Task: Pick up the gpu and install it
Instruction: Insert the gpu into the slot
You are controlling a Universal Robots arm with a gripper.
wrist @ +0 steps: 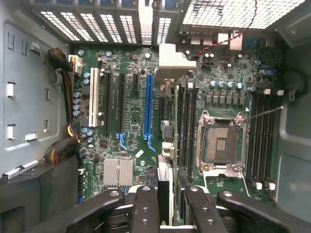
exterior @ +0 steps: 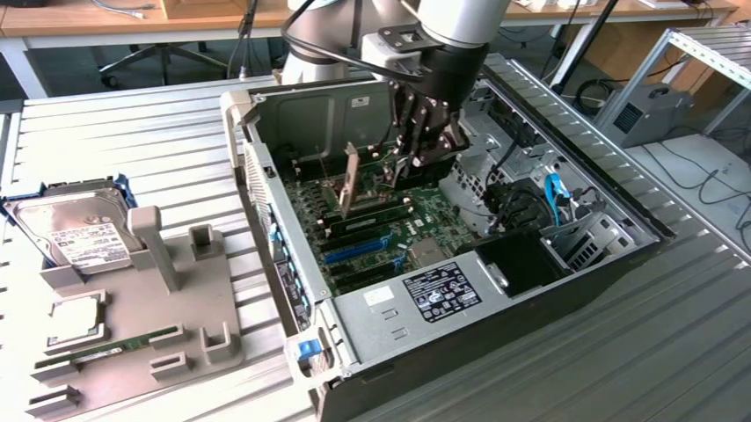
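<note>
A ribbed metal table (exterior: 141,123) spans the exterior view. An open computer case (exterior: 610,255) lies on its side across the middle and right of that frame, with its green motherboard (exterior: 428,215) exposed. At lower left sits a grey parts fixture (exterior: 153,352), and a silver hard drive (exterior: 73,233) stands at its upper edge. The arm reaches down from the top centre into the case. In the wrist view the gripper (wrist: 169,209) is clamped on the gpu (wrist: 165,141), which is seen edge-on between the black fingers (wrist: 145,206). The card sits over the motherboard, just beside the long blue slot (wrist: 148,104), with its silver bracket toward the case's vented rear wall.
</note>
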